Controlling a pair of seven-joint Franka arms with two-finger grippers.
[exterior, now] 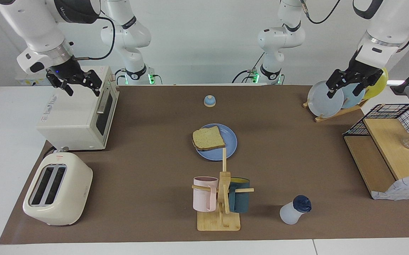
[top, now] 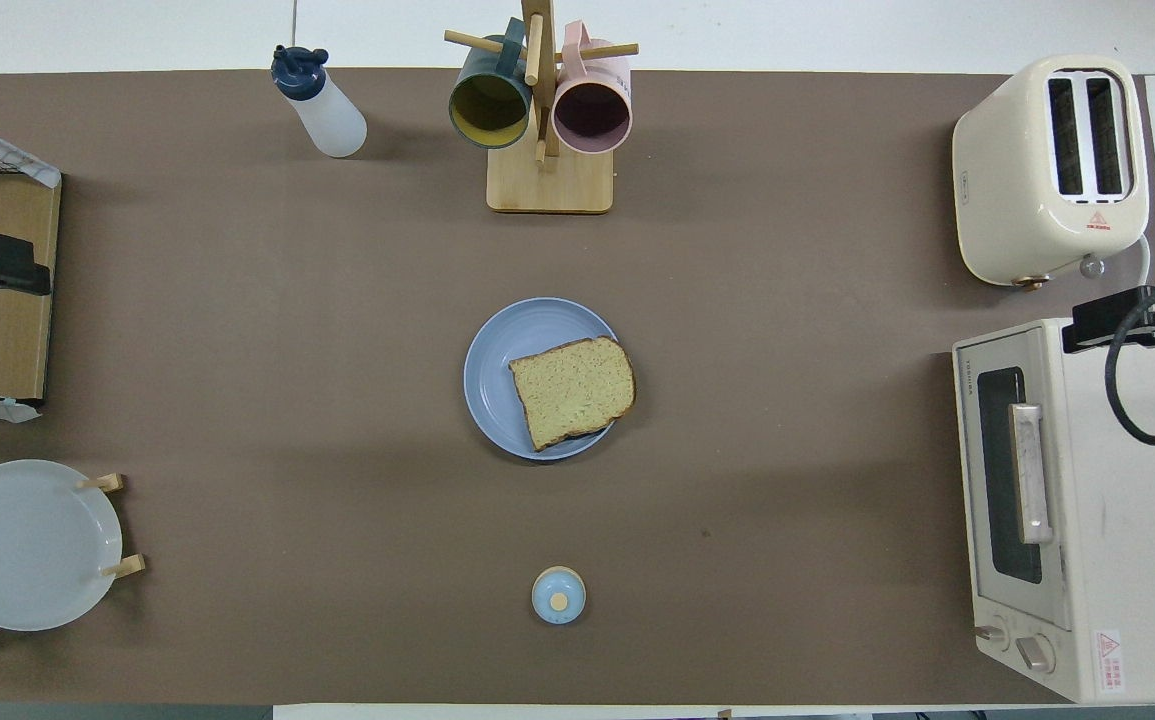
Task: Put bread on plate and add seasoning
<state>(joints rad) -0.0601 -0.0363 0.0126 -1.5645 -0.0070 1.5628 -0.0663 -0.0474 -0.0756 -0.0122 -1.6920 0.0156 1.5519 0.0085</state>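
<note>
The bread (exterior: 208, 138) lies flat on the blue plate (exterior: 227, 147) in the middle of the table, its crust overhanging the rim toward the right arm's end; both also show in the overhead view, the bread (top: 574, 390) on the plate (top: 502, 365). The seasoning bottle (exterior: 293, 211) with its navy cap stands at the table's edge farthest from the robots, beside the mug tree toward the left arm's end, also seen from overhead (top: 322, 105). My right gripper (exterior: 83, 90) is open and empty, raised over the toaster oven. My left gripper (exterior: 346, 90) is open and empty, raised over the wooden shelf.
A mug tree (exterior: 222, 198) with a pink and a dark teal mug stands farther from the robots than the plate. A small blue bell (exterior: 209, 101) sits nearer to the robots. A toaster oven (exterior: 80, 117) and toaster (exterior: 57, 193) are at the right arm's end; a plate rack (exterior: 331, 101) and wooden shelf (exterior: 385, 156) at the left arm's.
</note>
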